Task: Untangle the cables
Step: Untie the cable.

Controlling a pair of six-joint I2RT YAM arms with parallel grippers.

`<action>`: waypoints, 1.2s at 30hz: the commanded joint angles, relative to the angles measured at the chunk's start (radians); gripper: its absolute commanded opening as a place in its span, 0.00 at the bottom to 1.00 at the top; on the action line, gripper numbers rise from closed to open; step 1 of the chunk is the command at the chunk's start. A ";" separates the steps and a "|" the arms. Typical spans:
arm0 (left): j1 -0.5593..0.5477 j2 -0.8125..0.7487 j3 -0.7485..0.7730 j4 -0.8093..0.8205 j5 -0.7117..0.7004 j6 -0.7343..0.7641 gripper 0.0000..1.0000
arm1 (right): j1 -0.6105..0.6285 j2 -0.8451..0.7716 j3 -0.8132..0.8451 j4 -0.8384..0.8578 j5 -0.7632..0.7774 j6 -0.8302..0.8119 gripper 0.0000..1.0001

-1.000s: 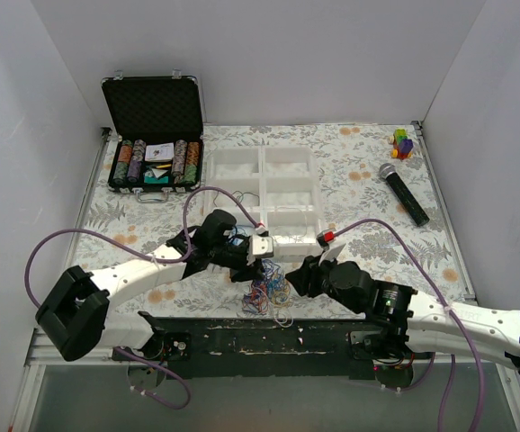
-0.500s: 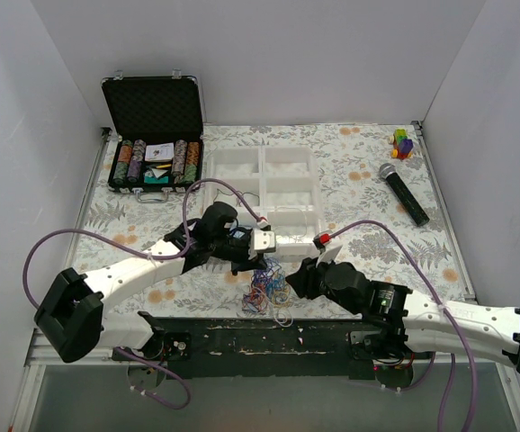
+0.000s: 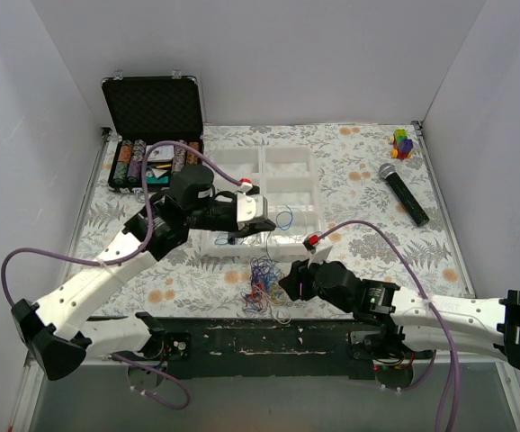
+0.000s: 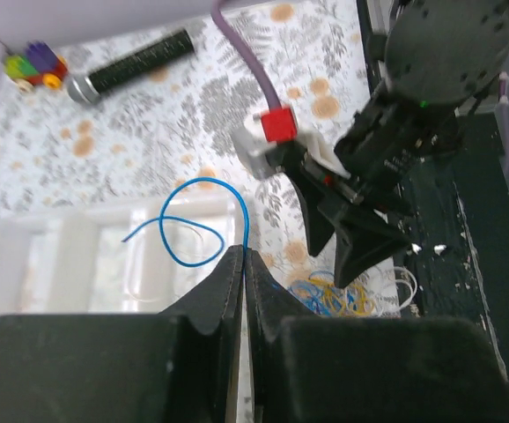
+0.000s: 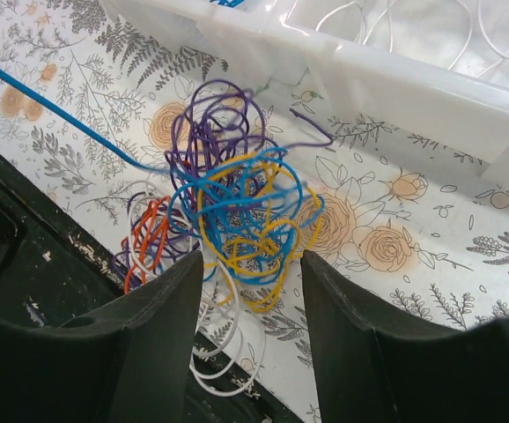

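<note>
The cables form a fist-sized tangle (image 3: 263, 288) of blue, yellow, purple, orange and white wires on the flowered mat, by the near edge. One blue cable (image 3: 284, 219) curls from the tips of my left gripper (image 3: 272, 220), which is raised over the white tray (image 3: 314, 180). In the left wrist view the left gripper (image 4: 244, 256) is shut on that blue cable (image 4: 203, 187). My right gripper (image 5: 253, 264) is open just to the right of the tangle (image 5: 228, 207), above the table, holding nothing. A straight blue strand (image 5: 56, 113) runs out of the tangle to the upper left.
The white tray (image 5: 395, 88) has several compartments, with thin white wires in some. An open black case of poker chips (image 3: 152, 162) stands at the back left. At the back right lie a microphone (image 3: 404, 193) and a small coloured toy (image 3: 403, 142). The black table edge (image 5: 8, 238) borders the tangle.
My left gripper shut on a blue cable at the tangle, then rose and moved back over the tray with it. My right gripper stayed beside the tangle and opened wider.
</note>
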 commanded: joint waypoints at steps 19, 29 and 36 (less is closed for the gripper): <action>-0.003 -0.188 0.319 0.102 -0.192 0.070 0.00 | -0.006 0.195 0.104 0.152 -0.064 -0.002 0.58; -0.003 -0.151 0.521 0.130 -0.204 0.137 0.00 | -0.006 0.265 0.075 0.175 -0.067 0.049 0.57; -0.003 -0.171 0.502 0.102 -0.189 0.132 0.00 | -0.005 0.230 0.083 0.152 -0.054 0.046 0.55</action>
